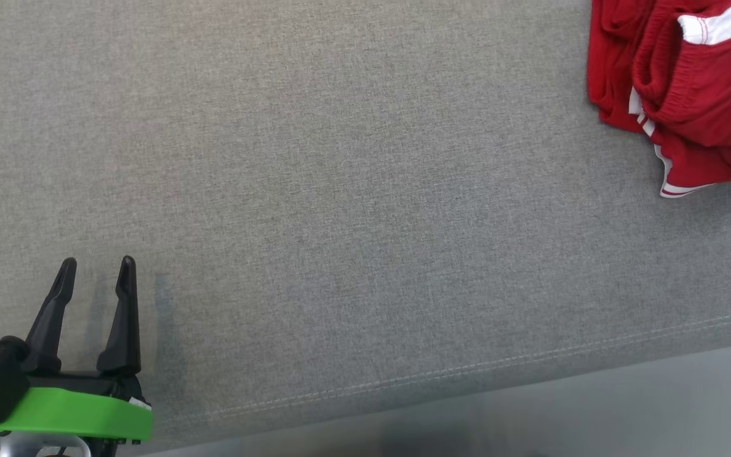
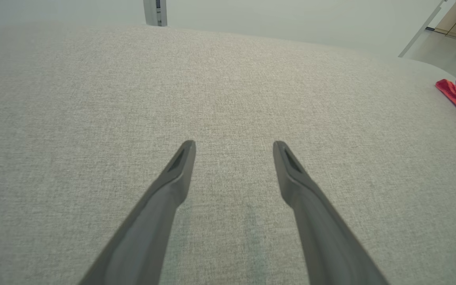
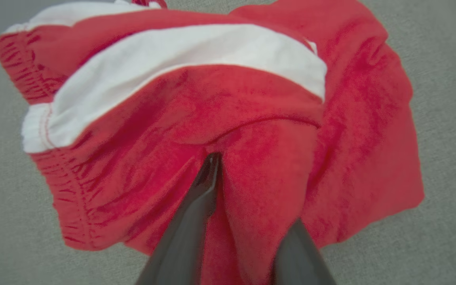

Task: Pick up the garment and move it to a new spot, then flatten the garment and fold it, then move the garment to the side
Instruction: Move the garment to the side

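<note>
The red garment was bunched at the far right of the grey cloth surface, back from its stitched front edge. A fold was tucked between the right fingers; a grip could not be told. The left fingers were spread wide, nothing held, with bare room all around

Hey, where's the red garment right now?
In the head view the garment sits at the upper right on the grey surface, far from the left gripper at lower left. The right gripper pokes into its folds.
</note>
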`<state>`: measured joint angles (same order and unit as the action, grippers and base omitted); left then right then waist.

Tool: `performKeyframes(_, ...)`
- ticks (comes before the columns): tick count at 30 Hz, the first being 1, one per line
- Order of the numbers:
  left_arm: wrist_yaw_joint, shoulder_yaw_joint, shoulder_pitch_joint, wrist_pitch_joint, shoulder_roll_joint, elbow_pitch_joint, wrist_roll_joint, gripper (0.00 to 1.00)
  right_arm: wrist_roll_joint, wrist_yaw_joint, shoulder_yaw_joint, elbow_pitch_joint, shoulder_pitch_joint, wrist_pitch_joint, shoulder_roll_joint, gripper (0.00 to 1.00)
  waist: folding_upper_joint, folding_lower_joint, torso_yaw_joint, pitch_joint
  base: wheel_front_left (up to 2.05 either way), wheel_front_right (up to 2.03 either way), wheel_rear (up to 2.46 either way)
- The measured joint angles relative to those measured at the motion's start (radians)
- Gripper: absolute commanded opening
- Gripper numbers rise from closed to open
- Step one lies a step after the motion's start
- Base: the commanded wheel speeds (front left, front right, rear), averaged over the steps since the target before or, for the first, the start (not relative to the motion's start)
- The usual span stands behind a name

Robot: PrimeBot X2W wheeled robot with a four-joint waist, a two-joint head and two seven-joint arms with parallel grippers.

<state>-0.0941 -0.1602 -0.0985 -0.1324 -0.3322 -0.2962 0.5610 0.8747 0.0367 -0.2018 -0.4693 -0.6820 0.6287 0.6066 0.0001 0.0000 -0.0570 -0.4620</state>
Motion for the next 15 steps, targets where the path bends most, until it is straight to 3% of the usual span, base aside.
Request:
performKeyframes(1, 0.0, -0.004, 0.001, 0.001, -0.001, 0.0, -0.002, 1.0, -0.004, 0.0, 0.008, -0.009, 0.021, -0.055, -0.019, 1.0, 0.0, 0.0, -0.007, -0.007, 0.0, 0.0, 0.0)
performKeyframes(7, 0.0, -0.007, 0.002, 0.01, 0.0, -0.003, -0.002, 1.0, -0.004, -0.009, 0.022, -0.021, 0.056, -0.181, -0.086, 1.0, -0.0001, 0.0, -0.016, -0.012, 0.0, 0.0, 0.0)
performKeyframes(15, -0.002, -0.024, 0.009, 0.017, 0.004, -0.002, -0.002, 1.0, -0.013, -0.019, 0.039, -0.057, 0.097, -0.293, -0.095, 1.0, -0.0001, 0.0, -0.021, -0.006, 0.0, 0.0, 0.0)
